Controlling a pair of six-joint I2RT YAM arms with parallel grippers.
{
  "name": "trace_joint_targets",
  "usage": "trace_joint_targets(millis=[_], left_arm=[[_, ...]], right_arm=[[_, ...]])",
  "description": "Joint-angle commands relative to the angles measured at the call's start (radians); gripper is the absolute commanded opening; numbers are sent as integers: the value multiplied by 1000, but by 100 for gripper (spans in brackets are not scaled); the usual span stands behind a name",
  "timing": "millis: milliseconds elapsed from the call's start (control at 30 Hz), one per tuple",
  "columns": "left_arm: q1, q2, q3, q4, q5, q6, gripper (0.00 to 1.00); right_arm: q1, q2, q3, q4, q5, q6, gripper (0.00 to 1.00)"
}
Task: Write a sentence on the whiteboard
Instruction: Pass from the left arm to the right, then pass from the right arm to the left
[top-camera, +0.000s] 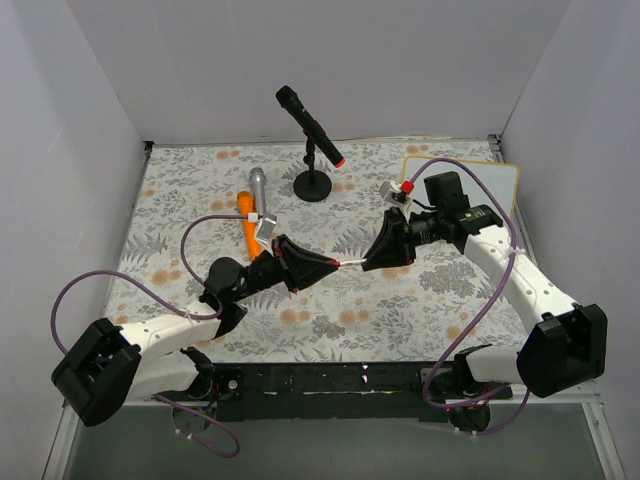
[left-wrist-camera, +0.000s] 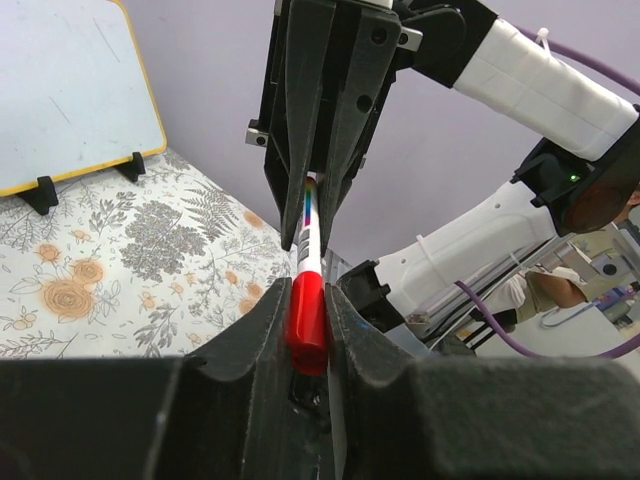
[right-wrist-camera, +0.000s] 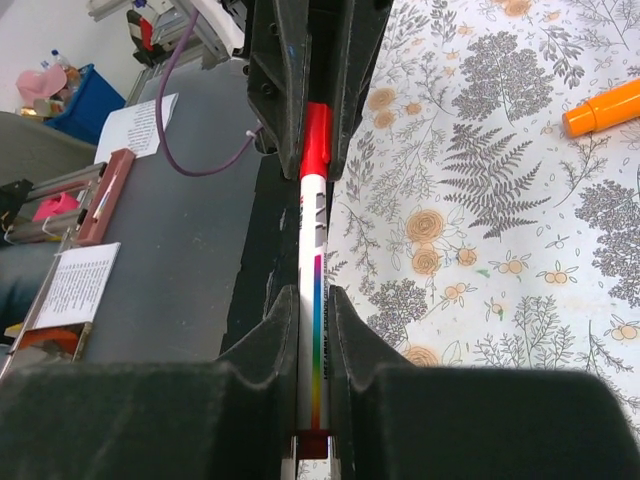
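A white marker (top-camera: 349, 262) with a rainbow stripe and a red cap is held level between both grippers above the table's middle. My left gripper (left-wrist-camera: 306, 300) is shut on the red cap (left-wrist-camera: 308, 330). My right gripper (right-wrist-camera: 313, 305) is shut on the white barrel (right-wrist-camera: 312, 230). In the top view the left gripper (top-camera: 325, 264) and right gripper (top-camera: 372, 263) face each other tip to tip. The whiteboard (top-camera: 505, 178), white with a yellow rim, stands at the back right, partly hidden by the right arm. Its face (left-wrist-camera: 70, 90) looks blank; no sentence shows.
A black microphone on a round stand (top-camera: 313, 150) is at the back centre. An orange microphone (top-camera: 246, 222) and a grey one (top-camera: 257, 185) lie at the back left; the orange one also shows in the right wrist view (right-wrist-camera: 600, 108). White walls enclose the floral table (top-camera: 450, 290).
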Motion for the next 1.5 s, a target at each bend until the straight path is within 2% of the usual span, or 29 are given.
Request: trace_joint_targets(millis=[0,67,100,133,167,200,267,300,400,433,533,833,1100,1233,1267,1300,1333,1400,1467], left_arm=[[-1,-47,23,-48,-5,81,53],[1,-91,30,-120,1,176,79],[4,-149,43,-231,7,220,92],[7,-176,56,-307,15,268,98],[11,-209,102,-385,18,329,98],[13,-255,127,-547,40,441,98],[16,-280,202,-689,71,549,98],[16,-273,231,-808,128,628,98],[16,-206,322,-967,247,702,98],[16,-141,339,-987,330,718,98],[8,1,388,-1003,419,710,98],[-90,144,431,-967,392,719,98],[-101,206,452,-969,364,695,78],[-101,214,454,-969,357,687,47],[-101,215,455,-969,352,686,27],[-99,212,452,-967,346,684,12],[-101,211,449,-967,322,680,0],[-101,189,423,-941,295,669,0],[-101,145,393,-889,257,649,0]], right_arm=[[13,-3,17,-122,67,-148,1],[13,13,54,-191,176,-294,1],[12,20,69,-299,205,-353,1],[13,29,97,-339,242,-413,1],[13,41,103,-391,254,-511,1],[15,44,108,-428,266,-567,1],[25,49,109,-520,283,-688,1],[35,49,109,-534,290,-707,1],[79,60,118,-562,320,-740,1],[88,66,126,-567,323,-745,1],[111,98,167,-608,320,-774,1],[116,103,167,-602,310,-767,1],[116,107,164,-607,299,-776,1],[115,103,160,-608,300,-779,1],[116,101,155,-607,300,-780,1],[115,98,152,-608,300,-780,1],[116,96,149,-607,299,-780,1],[116,87,141,-599,300,-779,1],[116,75,137,-578,303,-736,21]])
